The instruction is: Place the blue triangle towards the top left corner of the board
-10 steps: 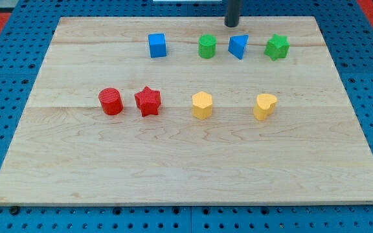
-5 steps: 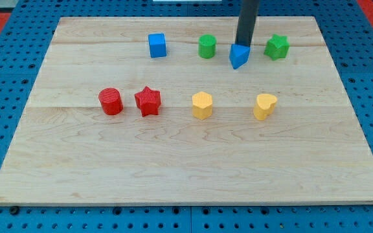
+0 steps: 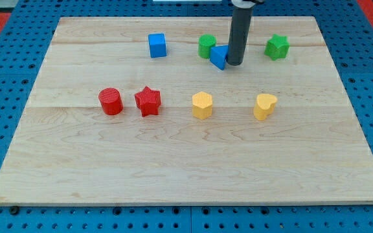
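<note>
The blue triangle [image 3: 219, 56] sits near the view's top, right of centre, touching or almost touching the green cylinder [image 3: 206, 46] just up and left of it. My tip [image 3: 234, 63] stands right against the triangle's right side. The rod rises straight up out of the view's top. The board's top left corner [image 3: 62, 21] is far to the left of the triangle.
A blue cube [image 3: 157, 45] lies left of the green cylinder. A green star [image 3: 276, 46] lies right of my tip. In the middle row stand a red cylinder [image 3: 111, 101], a red star [image 3: 148, 100], a yellow hexagon [image 3: 202, 105] and a yellow heart [image 3: 264, 106].
My tip came across from the board's top edge to the triangle's right side and moved left. The blue triangle slid left and slightly down, ending against the green cylinder.
</note>
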Robot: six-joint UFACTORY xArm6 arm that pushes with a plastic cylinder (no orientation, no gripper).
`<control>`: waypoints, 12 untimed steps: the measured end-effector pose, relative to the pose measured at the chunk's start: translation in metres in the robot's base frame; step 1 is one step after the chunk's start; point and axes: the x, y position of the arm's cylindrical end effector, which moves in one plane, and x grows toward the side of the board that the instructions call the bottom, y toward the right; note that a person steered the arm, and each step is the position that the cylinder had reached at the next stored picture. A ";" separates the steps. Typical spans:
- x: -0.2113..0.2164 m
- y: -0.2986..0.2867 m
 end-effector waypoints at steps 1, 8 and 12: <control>-0.009 0.003; -0.014 -0.163; 0.014 -0.197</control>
